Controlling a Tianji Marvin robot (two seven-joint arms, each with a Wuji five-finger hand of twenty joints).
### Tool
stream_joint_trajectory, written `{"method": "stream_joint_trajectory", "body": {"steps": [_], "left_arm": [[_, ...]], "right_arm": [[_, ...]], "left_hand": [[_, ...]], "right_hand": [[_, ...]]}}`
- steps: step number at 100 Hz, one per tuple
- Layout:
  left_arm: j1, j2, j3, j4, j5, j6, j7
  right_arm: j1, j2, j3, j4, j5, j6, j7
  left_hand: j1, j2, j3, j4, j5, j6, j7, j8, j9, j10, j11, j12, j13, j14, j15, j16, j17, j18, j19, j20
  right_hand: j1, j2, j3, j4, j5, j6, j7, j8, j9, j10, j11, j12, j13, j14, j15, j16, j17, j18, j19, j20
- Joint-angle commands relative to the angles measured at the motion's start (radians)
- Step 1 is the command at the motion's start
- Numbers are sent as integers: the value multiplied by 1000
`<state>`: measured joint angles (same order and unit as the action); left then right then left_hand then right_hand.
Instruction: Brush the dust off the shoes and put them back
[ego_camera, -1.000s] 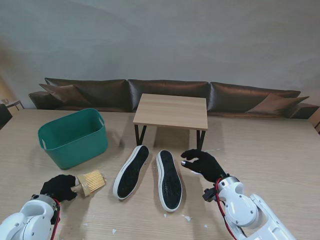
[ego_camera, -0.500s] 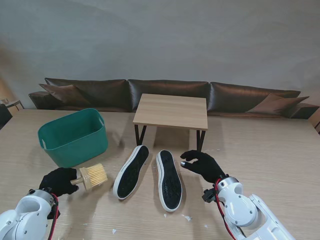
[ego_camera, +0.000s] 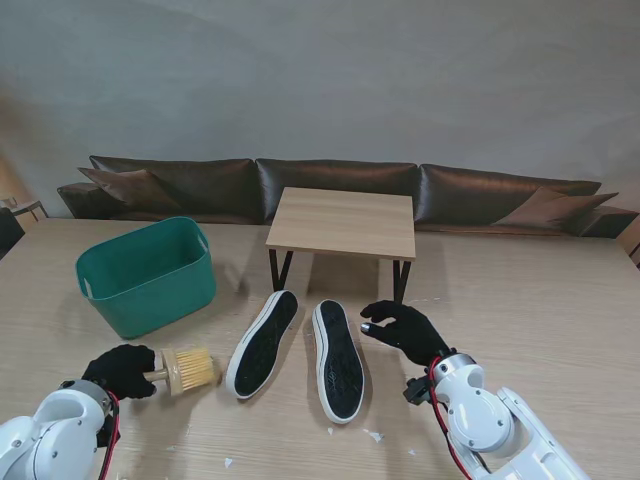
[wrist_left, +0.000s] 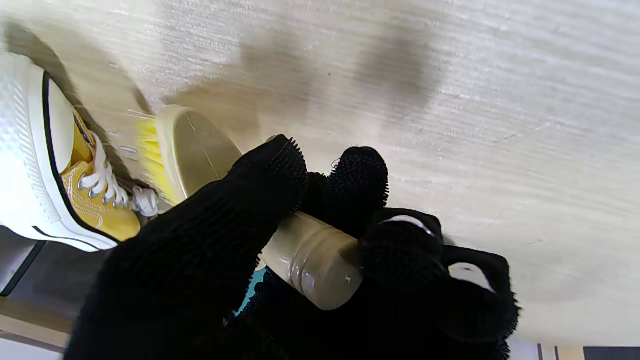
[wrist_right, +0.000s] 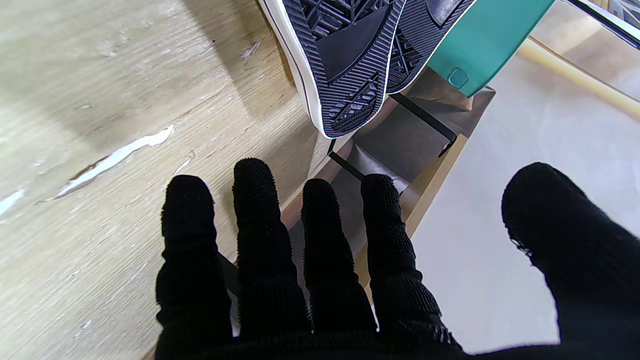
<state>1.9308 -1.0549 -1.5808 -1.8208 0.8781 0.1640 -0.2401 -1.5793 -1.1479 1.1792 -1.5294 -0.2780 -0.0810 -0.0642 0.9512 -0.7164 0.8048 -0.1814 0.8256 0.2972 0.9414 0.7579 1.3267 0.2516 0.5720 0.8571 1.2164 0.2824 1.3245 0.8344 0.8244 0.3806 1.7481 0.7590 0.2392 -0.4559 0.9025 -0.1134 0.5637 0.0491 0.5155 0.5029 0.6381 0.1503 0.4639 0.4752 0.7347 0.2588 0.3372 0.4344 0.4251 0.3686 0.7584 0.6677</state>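
Brush (ego_camera: 187, 368) shifted slightly nearer me since earlier frame, left hand (ego_camera: 122, 370) clasped round its handle, right hand (ego_camera: 405, 329) spread and empty beside right shoe (ego_camera: 337, 359), left shoe (ego_camera: 262, 342) sole-up alongside, green basket (ego_camera: 148, 274) farther on bench (ego_camera: 540, 300).

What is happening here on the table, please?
A two-armed robot is about to clean a pair of sneakers. Its left hand grips a wooden brush by the handle, bristles pointing toward the left sneaker, not touching it. The right hand is open, holding nothing, beside the right sneaker. Both sneakers lie upside down, soles showing, in front of a small wooden stand. A green bin stands to the left. White specks lie on the table.
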Motion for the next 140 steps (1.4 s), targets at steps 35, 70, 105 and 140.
{"method": "stream_joint_trajectory", "body": {"steps": [35,70,105,140], "left_arm": [[-11,18,11,-16,101,-15,-138],[-10,22,24,-34,108,27,-185],[-34,31,60,-33,187,73,-272],[-64,36,100,4,184,94,-290]], "right_arm": [[-1,-4,-7,5,2,-2,15],[-1,-1,-10,8,-1,-2,27],[0,-2,-13,11,0,0,26],[1,-1,-15,14,3,-1,31]], "left_hand": [[80,88,-112,17,27,-80,72,-134,45,3,104,78,49,-21,91,47,-31,-91,55,20],[89,104,-121,-8,38,-46,49,-165,48,-4,91,5,49,2,64,11,-19,-63,40,-15],[-28,174,-258,26,64,-98,38,-132,-152,24,94,249,-76,-26,47,106,-124,-74,-5,89],[-5,281,-166,11,124,-57,-130,-173,18,-3,115,229,43,40,40,66,-56,-38,24,94]], "right_hand": [[6,25,17,27,-7,-4,14,-10,17,9,5,-13,27,3,9,12,-123,-2,32,2],[5,28,13,27,-14,-2,14,-10,10,9,5,-13,25,2,9,11,-125,-3,32,2],[6,28,16,27,-19,2,16,-10,11,8,7,-13,26,2,11,12,-124,-3,33,2],[6,28,16,27,-21,3,18,-10,9,9,8,-13,25,2,11,11,-124,-3,33,2]]}}
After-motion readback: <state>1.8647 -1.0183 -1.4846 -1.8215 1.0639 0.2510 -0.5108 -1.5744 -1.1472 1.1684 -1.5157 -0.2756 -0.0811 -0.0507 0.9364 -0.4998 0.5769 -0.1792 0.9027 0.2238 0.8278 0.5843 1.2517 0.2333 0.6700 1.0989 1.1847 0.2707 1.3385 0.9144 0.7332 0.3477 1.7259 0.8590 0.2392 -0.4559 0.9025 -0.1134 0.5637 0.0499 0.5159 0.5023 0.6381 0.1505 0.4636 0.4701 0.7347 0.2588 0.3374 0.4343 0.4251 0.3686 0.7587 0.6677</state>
